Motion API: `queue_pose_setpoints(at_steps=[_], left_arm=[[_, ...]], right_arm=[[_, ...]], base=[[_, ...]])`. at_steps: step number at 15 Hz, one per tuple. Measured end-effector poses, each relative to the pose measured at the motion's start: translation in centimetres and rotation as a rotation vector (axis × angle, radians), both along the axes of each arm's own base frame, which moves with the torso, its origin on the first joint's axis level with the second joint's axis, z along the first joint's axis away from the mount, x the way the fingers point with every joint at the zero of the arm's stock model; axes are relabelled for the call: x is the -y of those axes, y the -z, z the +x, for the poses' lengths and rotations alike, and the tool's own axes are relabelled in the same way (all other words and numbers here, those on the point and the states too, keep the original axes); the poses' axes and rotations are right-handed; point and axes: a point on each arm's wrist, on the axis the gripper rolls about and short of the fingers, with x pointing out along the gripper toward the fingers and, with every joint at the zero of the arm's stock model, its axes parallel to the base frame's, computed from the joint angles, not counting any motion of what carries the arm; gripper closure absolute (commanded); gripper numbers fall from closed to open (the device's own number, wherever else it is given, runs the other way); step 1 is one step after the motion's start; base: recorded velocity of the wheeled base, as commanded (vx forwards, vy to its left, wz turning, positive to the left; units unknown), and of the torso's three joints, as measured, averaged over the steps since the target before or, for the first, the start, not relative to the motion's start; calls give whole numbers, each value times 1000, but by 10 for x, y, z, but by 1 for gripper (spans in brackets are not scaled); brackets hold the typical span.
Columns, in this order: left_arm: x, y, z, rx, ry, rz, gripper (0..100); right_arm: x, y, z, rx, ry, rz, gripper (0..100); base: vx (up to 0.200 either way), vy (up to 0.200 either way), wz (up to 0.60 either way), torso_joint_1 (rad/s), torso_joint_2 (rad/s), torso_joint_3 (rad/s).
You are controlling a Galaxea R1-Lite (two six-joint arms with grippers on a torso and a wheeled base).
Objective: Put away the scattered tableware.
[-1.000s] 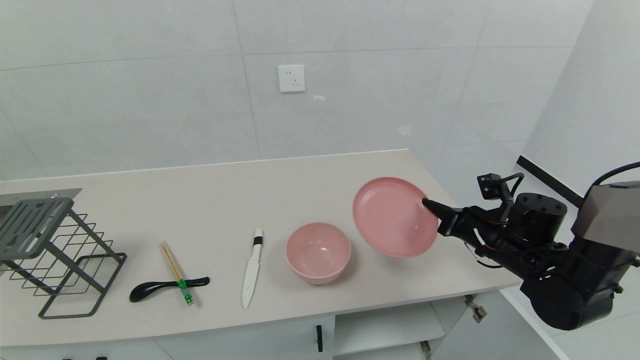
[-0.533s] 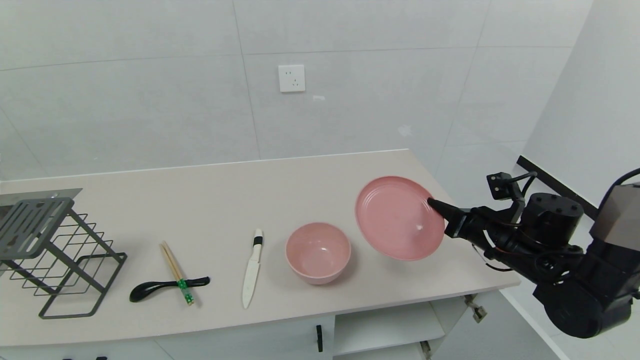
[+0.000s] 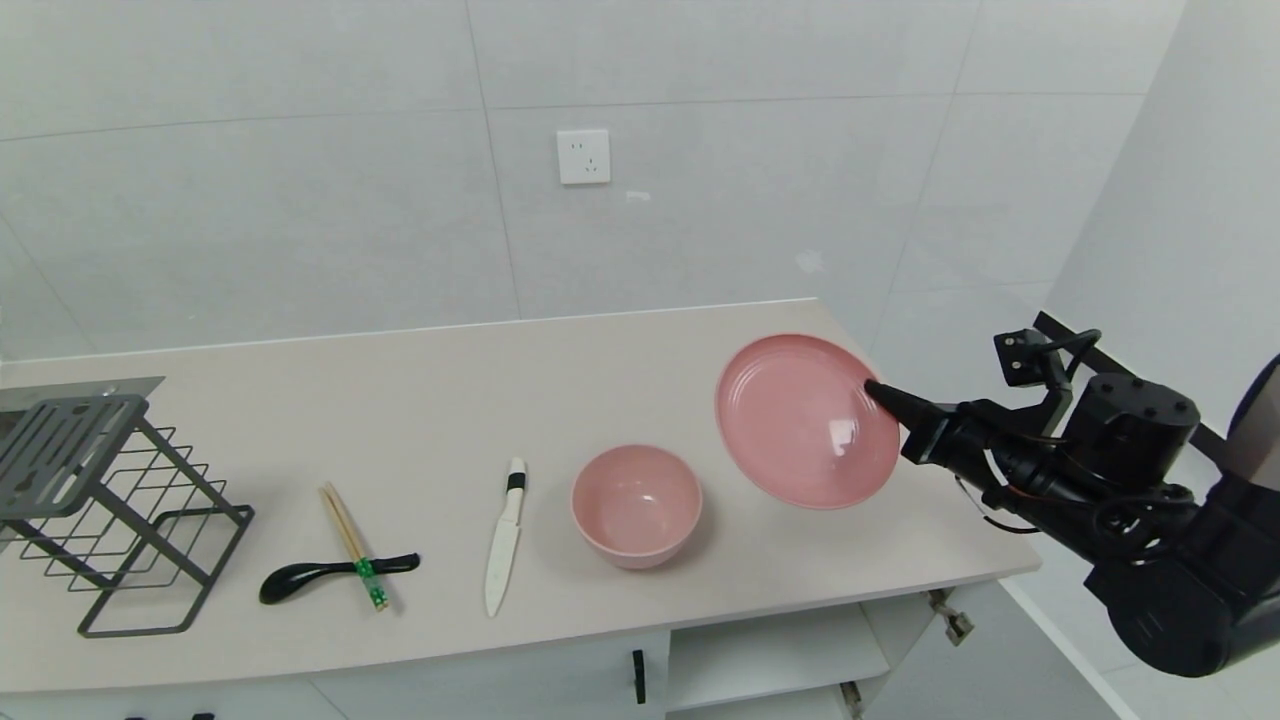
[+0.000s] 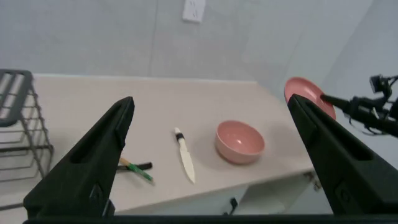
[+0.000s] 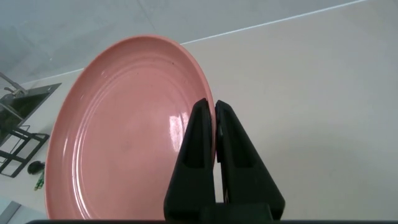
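Pink plate | clamped by right gripper, held up at right | bowl, knife, spoon, chopsticks unstowed (rack far left) | left gripper spread

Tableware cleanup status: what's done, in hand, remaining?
Done: nothing looks put away yet. In hand: the right gripper is shut on the rim of the pink plate, held tilted above the counter. Remaining: bowl, knife, spoon and chopsticks lie on the counter.
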Motion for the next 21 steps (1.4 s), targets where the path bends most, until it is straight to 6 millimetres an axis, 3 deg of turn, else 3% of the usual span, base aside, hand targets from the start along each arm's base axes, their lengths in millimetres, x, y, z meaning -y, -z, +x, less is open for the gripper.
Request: queue_pose_setpoints(at_steps=[7, 13, 17, 21], left_arm=[[9, -13, 55, -210, 216, 47, 0], [20, -18, 114, -339, 293, 69, 0], [37, -22, 161, -420, 318, 115, 0], [67, -12, 203, -537, 387, 165, 0]], right_arm=[[-18, -5, -15, 1, -71, -1, 100], [-12, -12, -15, 24, -54, 2, 100], [0, -15, -9, 43, -8, 5, 100], [5, -18, -7, 56, 9, 6, 100]], base=[[0, 0, 0, 0, 0, 0], [0, 0, 0, 0, 0, 0], [0, 0, 0, 0, 0, 0], [0, 0, 0, 0, 0, 0]])
